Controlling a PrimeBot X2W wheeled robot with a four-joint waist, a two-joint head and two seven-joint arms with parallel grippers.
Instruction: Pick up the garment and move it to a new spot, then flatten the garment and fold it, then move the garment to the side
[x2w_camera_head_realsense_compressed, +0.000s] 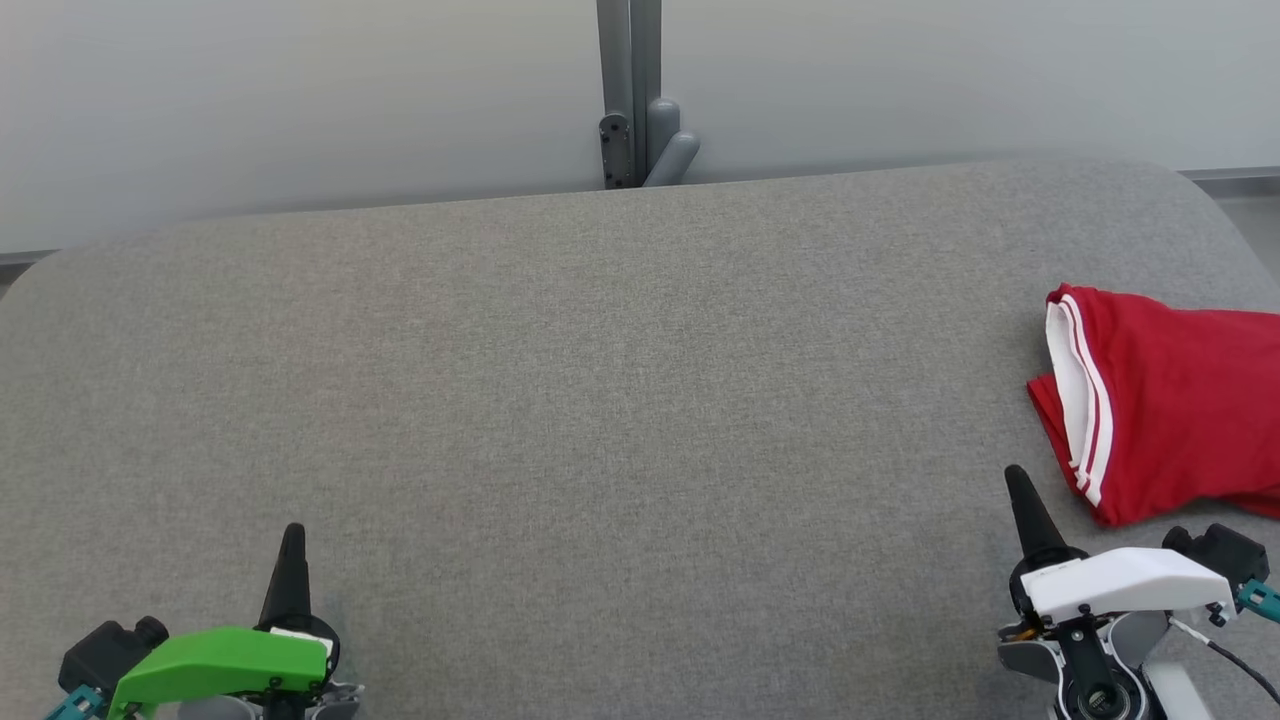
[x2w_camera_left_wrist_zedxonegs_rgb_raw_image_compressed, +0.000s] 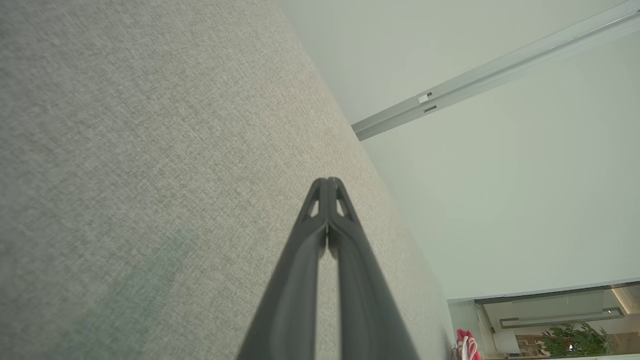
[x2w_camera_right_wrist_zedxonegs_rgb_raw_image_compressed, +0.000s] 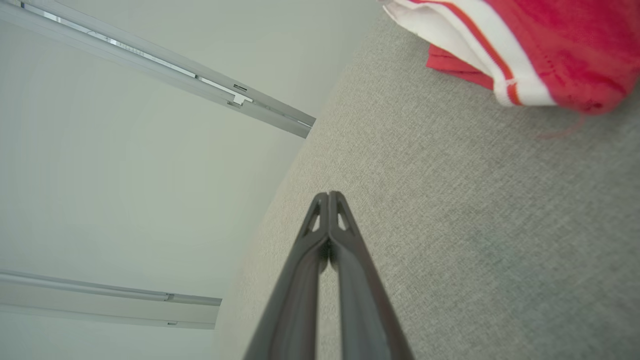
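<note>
The left pincer (x2w_camera_head_realsense_compressed: 292, 532) and right pincer (x2w_camera_head_realsense_compressed: 1016, 474) are resting closed and empty. The red white-striped cloth garment (x2w_camera_head_realsense_compressed: 1170, 400) is lying near the edge of the grey fabric tabletop (x2w_camera_head_realsense_compressed: 600, 400), risking sliding off.

Left gripper (x2w_camera_head_realsense_compressed: 292, 532): was closed tight, pointing up.
Right gripper (x2w_camera_head_realsense_compressed: 1016, 478): was closed tight, seemed to lean a bit left.

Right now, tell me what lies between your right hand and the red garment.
Only bare grey cloth surface between the right hand and the red garment, seen in the head view.
</note>
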